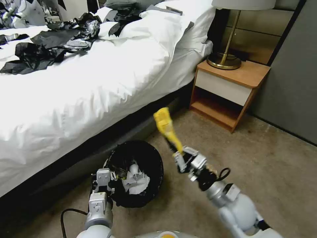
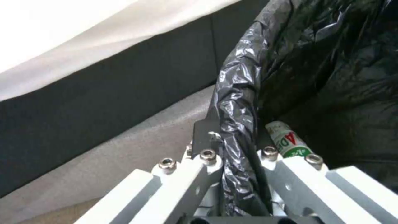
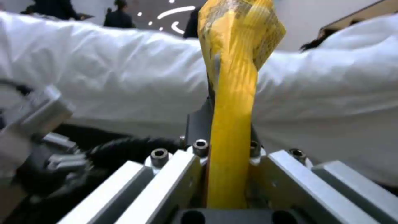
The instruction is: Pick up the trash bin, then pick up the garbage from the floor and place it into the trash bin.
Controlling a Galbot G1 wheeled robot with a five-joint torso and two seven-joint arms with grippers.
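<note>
Left gripper [image 1: 106, 185]: my fingers are clamped on the left rim of the trash bin [image 1: 150, 158], pinching the black bag liner [image 2: 236, 102] where it folds over the edge; in the left wrist view the rim runs straight between the jaws.
Bin contents: white tissue [image 1: 136, 185] lies in the bottom, and a small bottle with a red and green label [image 2: 289, 140] lies just inside the rim beside my fingers.
Bin position: in front of me, to my left, tipped so its mouth faces up toward my head; I cannot tell whether its base touches the floor.
Right gripper [image 1: 180, 156]: closed on the lower end of a yellow wrapper [image 1: 166, 126], which sticks up and away from the jaws; it is raised, to the right of the bin and near it, not over the mouth.
Step in hand: my judgement is the bin is secured and one piece of litter is on its way in.
Next move calls for: bringing the wrapper over the open mouth and pointing it downward before letting go, since the light piece could catch on the liner or drift past the rim.
Floor: beige carpet [image 1: 264, 158], with a brown piece of litter to the right of the bin, partly hidden by my right gripper.
Room: a bed [image 1: 99, 86] with white bedding stands just behind the bin, with black crumpled plastic [image 1: 49, 46] on top; beyond it, a wooden nightstand [image 1: 231, 89] carries a brass lamp [image 1: 228, 49] against a dark wall.
</note>
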